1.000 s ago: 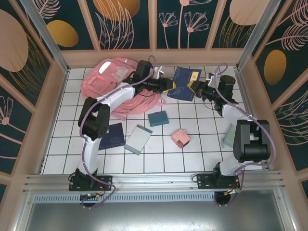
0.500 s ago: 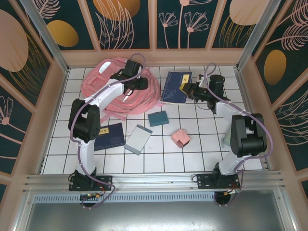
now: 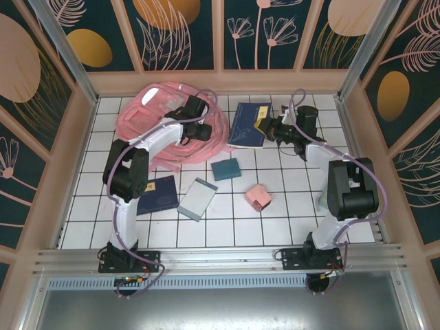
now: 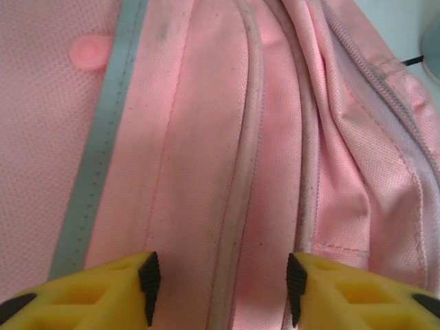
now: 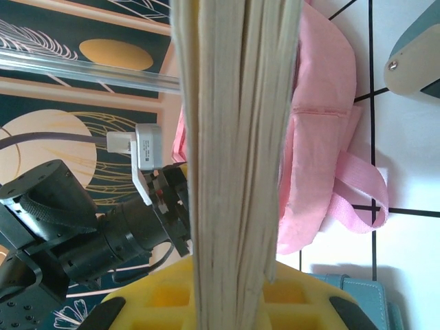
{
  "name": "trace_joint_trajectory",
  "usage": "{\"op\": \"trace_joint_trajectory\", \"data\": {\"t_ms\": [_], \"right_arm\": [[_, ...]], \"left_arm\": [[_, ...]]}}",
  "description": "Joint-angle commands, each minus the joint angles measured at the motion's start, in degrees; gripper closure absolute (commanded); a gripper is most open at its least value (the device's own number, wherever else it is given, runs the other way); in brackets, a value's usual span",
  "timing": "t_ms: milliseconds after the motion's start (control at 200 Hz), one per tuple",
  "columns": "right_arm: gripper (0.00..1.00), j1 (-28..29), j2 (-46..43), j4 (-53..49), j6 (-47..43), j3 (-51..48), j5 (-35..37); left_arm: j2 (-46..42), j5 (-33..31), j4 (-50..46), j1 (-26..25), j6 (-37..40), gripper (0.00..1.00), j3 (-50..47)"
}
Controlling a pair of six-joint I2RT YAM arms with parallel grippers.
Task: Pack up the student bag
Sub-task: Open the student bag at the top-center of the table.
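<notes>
The large soft pink fabric student bag (image 3: pixel 148 117) is lying slumped at the far left of the white tiled table (image 3: pixel 289 227), close against the wooden back wall (image 3: pixel 220 81); the left gripper (image 3: pixel 204 131) is hovering over the bag's right-hand side with its yellow fingers (image 4: pixel 148 285) spread apart, straddling a raised piped seam (image 4: pixel 240 172) in the left wrist view, probably so that it can pinch a fold and lift the mouth open; nothing is sitting between the pads, and whether they are touching the cloth I cannot tell; the right gripper (image 3: pixel 265 128) is clamped on one edge of the thick navy-covered book (image 3: pixel 247 122), so the free end is pointing towards the bag; in the right wrist view the cream page block (image 5: pixel 234 137) is running straight out between its fingers, which suggests the book is being offered edge-first for sliding in; the book's left edge is sitting just beside the bag's right rim and near the left gripper, so room between the two arms is looking tight there; more open tiles are lying nearer the arm bases, though a small teal wallet (image 3: pixel 225 168), a small pink box (image 3: pixel 258 197), a grey notebook (image 3: pixel 197 199) and a dark blue booklet (image 3: pixel 158 194) are scattered across them, apart from the bag; the back wall is leaving little space for pushing the bag further away.
</notes>
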Motion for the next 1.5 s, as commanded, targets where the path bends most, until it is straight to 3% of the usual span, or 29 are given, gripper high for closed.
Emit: {"op": "trace_joint_trajectory", "data": {"t_ms": [0,105,370,895,1046,1121,1496], "right_arm": [[1.0,0.73,0.74,3.59,0.66,2.48,-0.65],[1.0,1.27,1.1,3.63,1.16,2.69,0.06],[1.0,4.92,5.54,10.62,6.42,3.33,3.24],[1.0,15.51,19.83,16.72,15.07,15.52,15.82],[1.0,16.68,23.59,27.11,20.07,17.17,14.66],[1.0,16.63,23.63,30.05,21.3,16.92,15.16],[1.0,13.84,16.12,24.13,15.63,9.41,18.53]], "left_arm": [[2.86,-3.28,-1.68,-0.26,1.89,0.68,0.43],[2.56,-5.75,-2.0,-0.26,1.03,1.0,1.24],[-3.92,-4.98,-1.58,0.68,-1.16,1.0,5.06],[-12.72,14.19,-2.14,9.69,-8.32,1.0,13.3],[-13.23,17.34,-1.41,12.58,-9.63,1.0,13.83],[-13.2,17.72,-1.6,13.65,-9.99,1.0,13.51],[-12.22,23.97,0.46,16.87,-13.14,1.0,13.38]]}}
